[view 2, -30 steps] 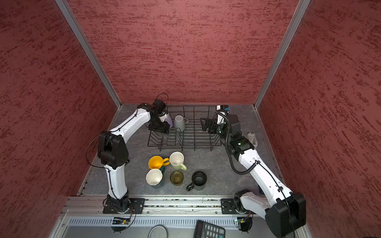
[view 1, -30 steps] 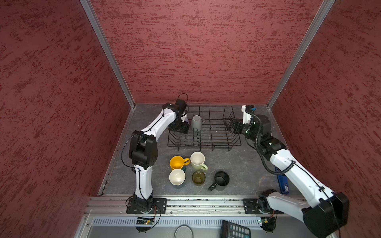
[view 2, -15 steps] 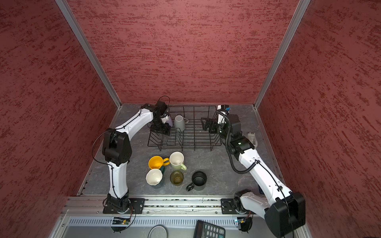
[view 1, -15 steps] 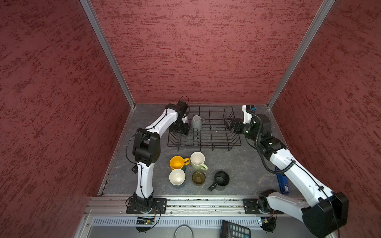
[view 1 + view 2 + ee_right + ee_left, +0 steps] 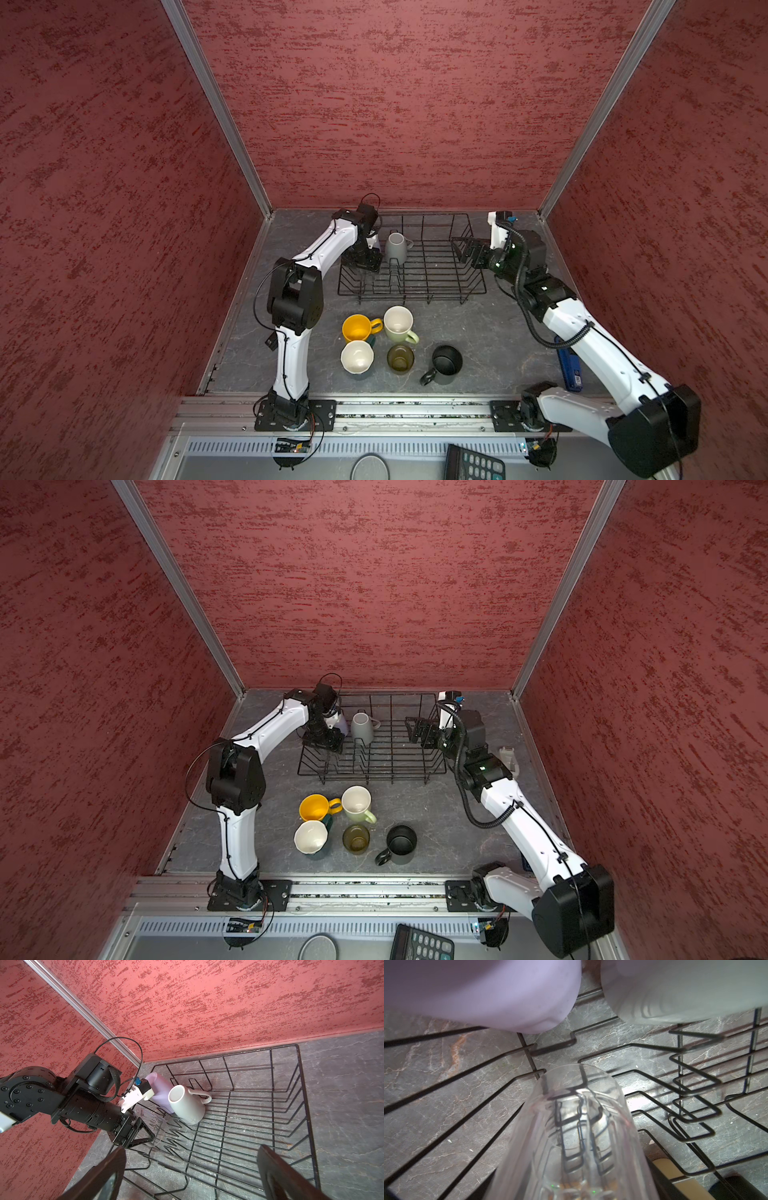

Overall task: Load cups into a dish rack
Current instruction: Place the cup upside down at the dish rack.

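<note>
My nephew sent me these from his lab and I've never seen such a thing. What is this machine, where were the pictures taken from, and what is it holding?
Two white-and-black robot arms stand at a grey table, and each ends in a two-fingered gripper. Both top views look down from overhead. Each wrist view comes from a camera on one arm. A black wire dish rack holds a leaning grey mug and a lilac tumbler. In front of it stand a yellow mug, pale green mug, dark teal mug, olive-brown glass and black mug. The left gripper holds a clear glass inside the rack. The right gripper hangs open and empty at the rack's other end.
</note>
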`<state>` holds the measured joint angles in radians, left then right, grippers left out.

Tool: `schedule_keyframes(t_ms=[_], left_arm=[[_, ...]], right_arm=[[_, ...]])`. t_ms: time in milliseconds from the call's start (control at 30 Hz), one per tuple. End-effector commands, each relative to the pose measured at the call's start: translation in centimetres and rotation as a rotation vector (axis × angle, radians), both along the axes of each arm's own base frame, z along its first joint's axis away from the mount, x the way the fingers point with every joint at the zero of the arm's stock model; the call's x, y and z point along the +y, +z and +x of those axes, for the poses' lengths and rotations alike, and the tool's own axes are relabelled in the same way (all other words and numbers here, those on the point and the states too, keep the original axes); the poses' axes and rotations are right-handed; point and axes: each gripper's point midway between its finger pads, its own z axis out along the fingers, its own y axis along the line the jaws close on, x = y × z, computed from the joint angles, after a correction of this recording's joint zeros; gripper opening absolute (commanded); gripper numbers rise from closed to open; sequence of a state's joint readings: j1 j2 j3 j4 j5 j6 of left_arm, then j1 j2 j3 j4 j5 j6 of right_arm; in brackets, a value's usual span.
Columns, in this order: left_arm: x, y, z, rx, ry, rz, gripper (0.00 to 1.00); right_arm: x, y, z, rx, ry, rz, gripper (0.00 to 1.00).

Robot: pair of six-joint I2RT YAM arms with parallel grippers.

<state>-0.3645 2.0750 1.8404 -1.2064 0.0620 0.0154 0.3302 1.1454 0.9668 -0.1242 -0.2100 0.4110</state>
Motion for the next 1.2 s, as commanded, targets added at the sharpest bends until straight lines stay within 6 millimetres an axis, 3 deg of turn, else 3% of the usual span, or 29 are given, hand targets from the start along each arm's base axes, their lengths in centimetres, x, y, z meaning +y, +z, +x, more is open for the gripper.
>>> schedule_keyframes(t_ms=[0, 1167], left_arm=[[-0.7, -1.49, -0.52, 0.058, -0.016, -0.027, 0.62], [-0.64, -1.3, -0.86, 0.054, -0.029, -0.028, 0.96]], right_arm=[[-0.03, 0.14, 0.1, -0.007, 0.005, 0.013, 0.99], [0.34, 0.24, 0.48, -0.003, 0.023, 0.032, 0.99]])
